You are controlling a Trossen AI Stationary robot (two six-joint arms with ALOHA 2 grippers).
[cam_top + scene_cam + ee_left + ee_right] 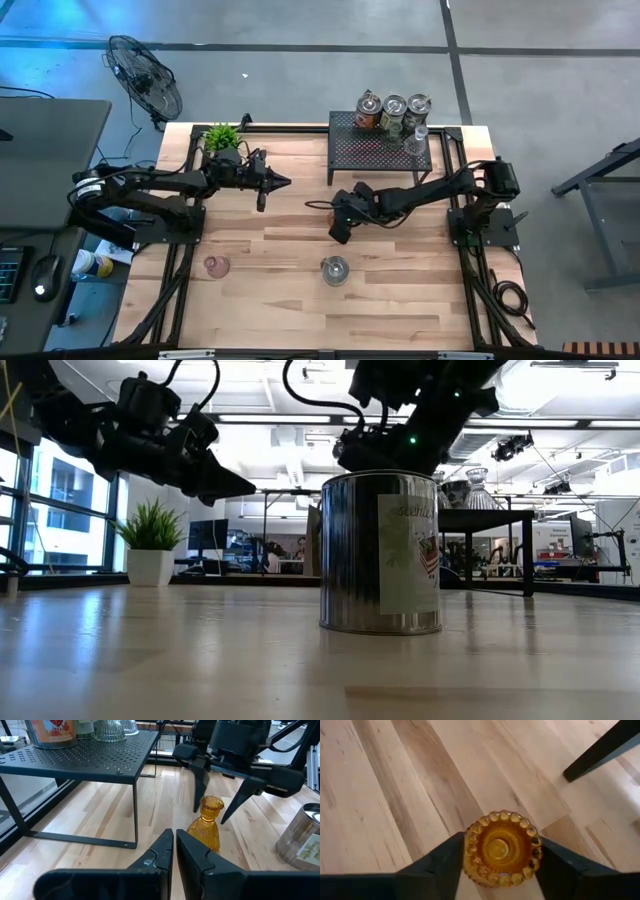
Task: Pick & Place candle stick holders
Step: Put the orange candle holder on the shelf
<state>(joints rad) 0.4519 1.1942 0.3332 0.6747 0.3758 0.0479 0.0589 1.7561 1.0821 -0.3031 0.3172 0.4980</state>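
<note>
Reaching toward the middle of the high view, the right gripper hangs over the amber candle stick holder, with its jaws about half open on either side of the holder's scalloped rim and no contact that can be seen. In the right wrist view that holder sits low in the frame between the two dark fingers, standing upright on the pale wooden table. The left gripper points toward the centre from the left of the high view, its jaws closed together and empty, just short of the amber holder in the left wrist view. A pink candle stick holder stands lower left on the table, and a silvery tin can lower centre; the same can fills the middle of the low view. The black mesh rack at upper centre carries clear glass holders at its right end beside three printed cans. A green potted plant stands at the table's upper left corner.
</note>
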